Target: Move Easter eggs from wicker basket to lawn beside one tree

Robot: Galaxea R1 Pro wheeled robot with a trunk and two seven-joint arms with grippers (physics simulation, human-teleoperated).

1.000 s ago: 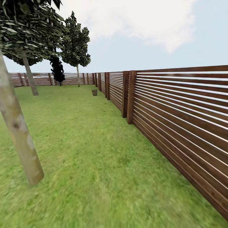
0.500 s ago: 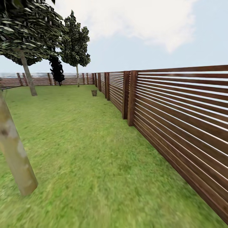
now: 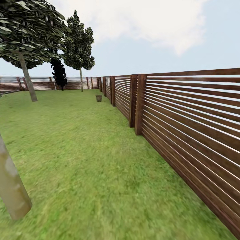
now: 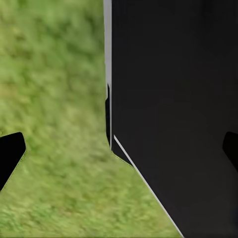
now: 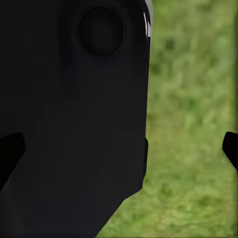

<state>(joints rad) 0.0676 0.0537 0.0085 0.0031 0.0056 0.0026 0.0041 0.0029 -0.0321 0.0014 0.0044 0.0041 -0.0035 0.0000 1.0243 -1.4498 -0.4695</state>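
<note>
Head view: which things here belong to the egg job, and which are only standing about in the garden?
For the job:
- wicker basket, small and far off beside the fence
- lawn
- near tree trunk, a possible spot for the eggs

Not needed:
- slatted wooden fence
- far thin-trunked trees
- dark cypress

The eggs cannot be made out from this far.

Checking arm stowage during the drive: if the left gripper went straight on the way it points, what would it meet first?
Likely the robot's own dark body panel, which crosses the middle of the left wrist view, between the open left gripper fingertips. Beside it lies only grass of the lawn. Depth is unclear, so which comes first is uncertain.
</note>
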